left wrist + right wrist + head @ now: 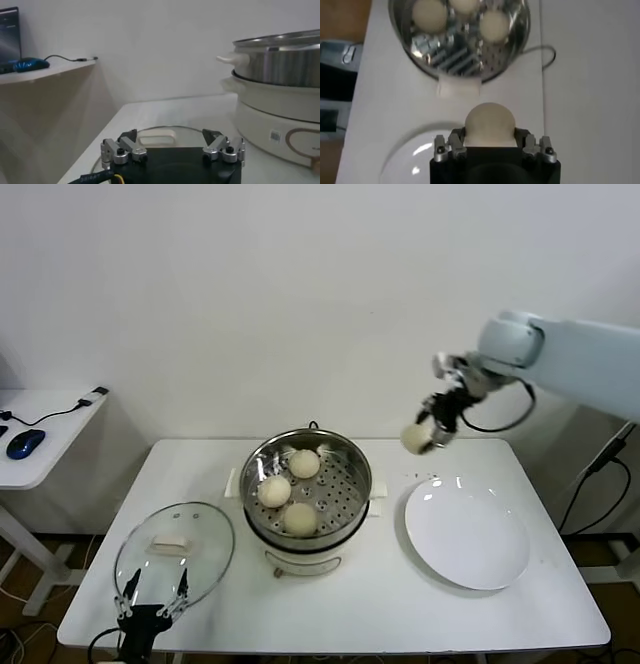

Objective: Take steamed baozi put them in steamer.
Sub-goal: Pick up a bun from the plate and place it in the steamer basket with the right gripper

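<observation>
The right end effector point(432, 431) grips the last bun point(414, 438) high above the tabletop's point(400, 604) far edge; a loose grip could drop it short of the steamer point(352, 452). The left end effector point(152, 599) waits wide open near the front left corner.

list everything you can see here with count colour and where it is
steamed baozi: four, cream-white; three on the steamer's perforated tray, one held in the air above the table's back right
steamer: one, shiny steel on cream-white base; table middle
glass lid: one, clear; table front left
plate: one, white, bare; table right
table: one, white
computer mouse: one, blue; side desk, far left
right gripper: shut on the raised bun
left gripper: open, low by the lid
</observation>
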Motion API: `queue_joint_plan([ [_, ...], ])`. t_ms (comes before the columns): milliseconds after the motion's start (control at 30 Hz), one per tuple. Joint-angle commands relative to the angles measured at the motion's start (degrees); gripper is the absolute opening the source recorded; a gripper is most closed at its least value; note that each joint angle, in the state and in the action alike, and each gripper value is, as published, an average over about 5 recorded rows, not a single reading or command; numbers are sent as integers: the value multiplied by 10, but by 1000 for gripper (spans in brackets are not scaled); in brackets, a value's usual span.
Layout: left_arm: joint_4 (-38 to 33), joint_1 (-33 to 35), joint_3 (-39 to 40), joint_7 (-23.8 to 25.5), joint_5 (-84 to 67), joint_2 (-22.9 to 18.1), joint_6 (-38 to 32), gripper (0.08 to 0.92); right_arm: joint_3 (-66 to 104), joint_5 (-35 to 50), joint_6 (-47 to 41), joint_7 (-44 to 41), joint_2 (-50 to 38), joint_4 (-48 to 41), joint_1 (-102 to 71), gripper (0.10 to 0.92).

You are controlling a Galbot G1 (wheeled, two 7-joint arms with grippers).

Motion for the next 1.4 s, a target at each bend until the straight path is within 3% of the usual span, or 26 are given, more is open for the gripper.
queue_joint_plan([
  [33,-3,0,0,0,-1,0,0,823,-29,131,-64,69,176,41,32,653],
  [433,-7,5,0,0,1,-11,-1,823,-33,97,-104,132,213,-10,-109,653],
  [1067,4,-4,0,0,-1,-6,0,823,-25,30,-91,123,219,-61,-157,654],
  [1400,6,-6,-3,-7,-1,-1,2,823,-1,23,-21,44,197,-59,-120,814],
])
